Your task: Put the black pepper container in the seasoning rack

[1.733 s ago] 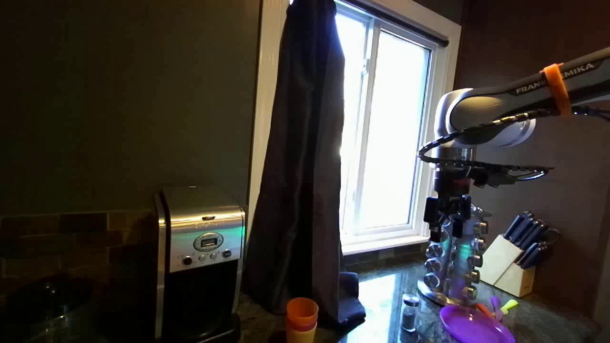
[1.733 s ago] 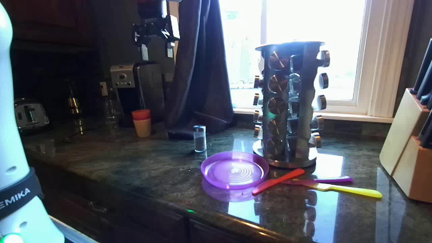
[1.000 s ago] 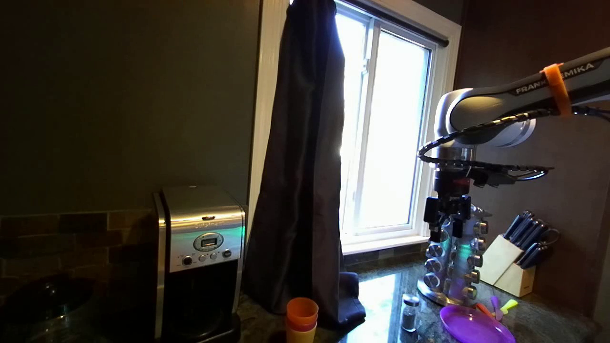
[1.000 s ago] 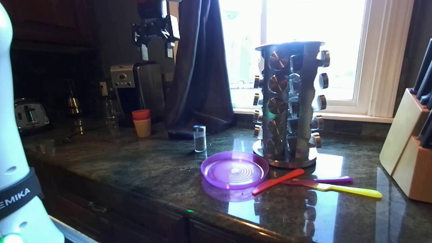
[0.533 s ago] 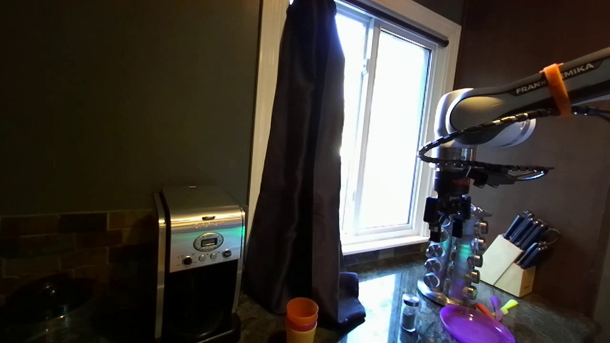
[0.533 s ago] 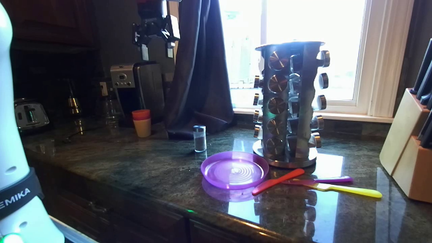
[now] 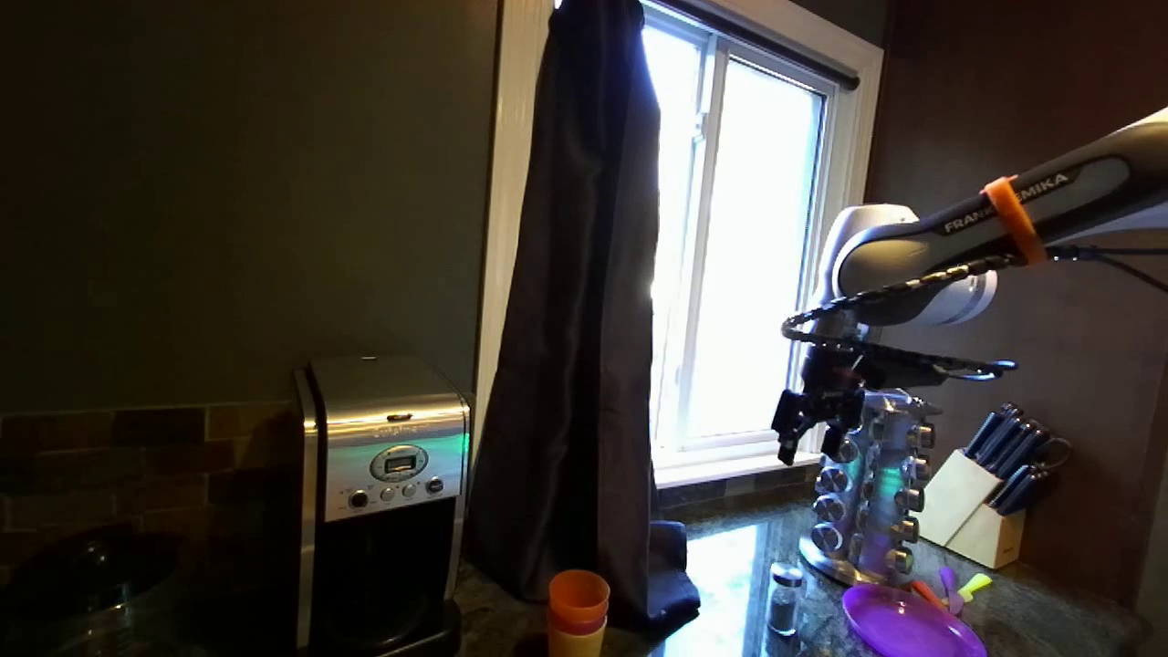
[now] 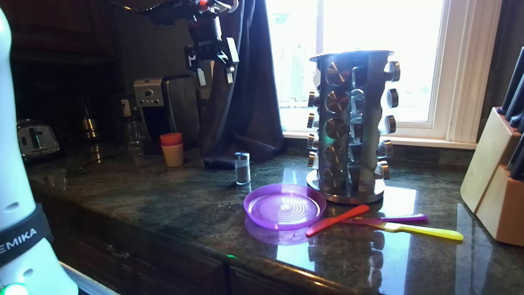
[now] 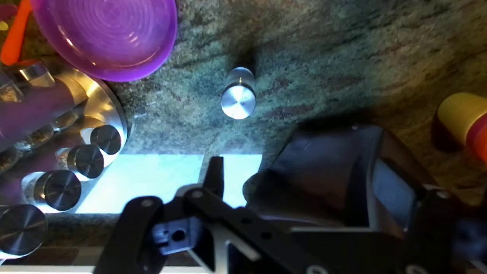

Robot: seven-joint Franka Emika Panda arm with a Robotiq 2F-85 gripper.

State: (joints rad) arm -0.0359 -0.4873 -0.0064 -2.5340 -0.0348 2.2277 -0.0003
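The black pepper container is a small clear jar with a shiny lid and dark contents. It stands upright on the counter in both exterior views (image 7: 783,602) (image 8: 242,170), and its lid faces up in the wrist view (image 9: 238,101). The seasoning rack (image 8: 371,123) is a tall metal stand of lidded jars to its right; it also shows in an exterior view (image 7: 867,511) and at the left of the wrist view (image 9: 110,102). My gripper (image 8: 215,77) is open and empty, tilted, well above the counter and the container. It partly covers the rack in an exterior view (image 7: 809,449).
A purple plate (image 8: 282,207) lies between the container and the counter's front edge, beside the rack. Red (image 8: 337,221), purple (image 8: 405,219) and yellow (image 8: 425,231) knives lie near it. Stacked cups (image 8: 172,149), a dark curtain (image 8: 249,82) and a knife block (image 8: 491,176) stand around.
After staying still, my arm has come lower and the gripper has tilted. It has moved right and down in an exterior view, left in another. The container, rack and plate have not moved.
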